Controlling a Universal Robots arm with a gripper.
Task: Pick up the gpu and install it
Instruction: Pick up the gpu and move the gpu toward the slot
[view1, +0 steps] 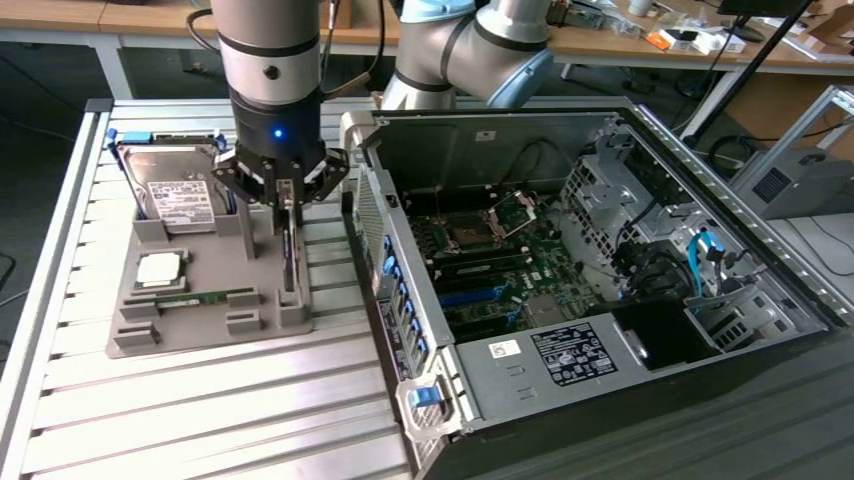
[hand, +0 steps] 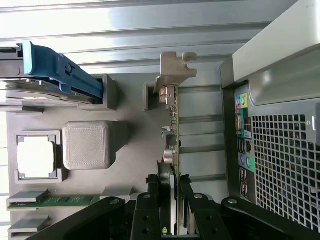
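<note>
The gpu (view1: 288, 262) is a thin dark card standing on edge in a slot of the grey holder tray (view1: 200, 325), beside the open computer case (view1: 561, 250). My gripper (view1: 283, 205) hangs straight above it, with its fingers down on both sides of the card's upper edge. In the wrist view the gpu (hand: 172, 125) runs away from the gripper (hand: 170, 187). The two black fingers (hand: 151, 200) press against its faces. Its silver bracket (hand: 175, 70) is at the far end. The card's bottom edge still looks seated in the tray.
The tray also carries a hard drive (view1: 180, 200) with blue rails (hand: 60, 75), a processor (view1: 160, 267) and a green memory stick (view1: 200, 297). The case's rear panel (hand: 280, 150) stands close beside the card. The slatted metal table (view1: 200, 420) extends toward the front.
</note>
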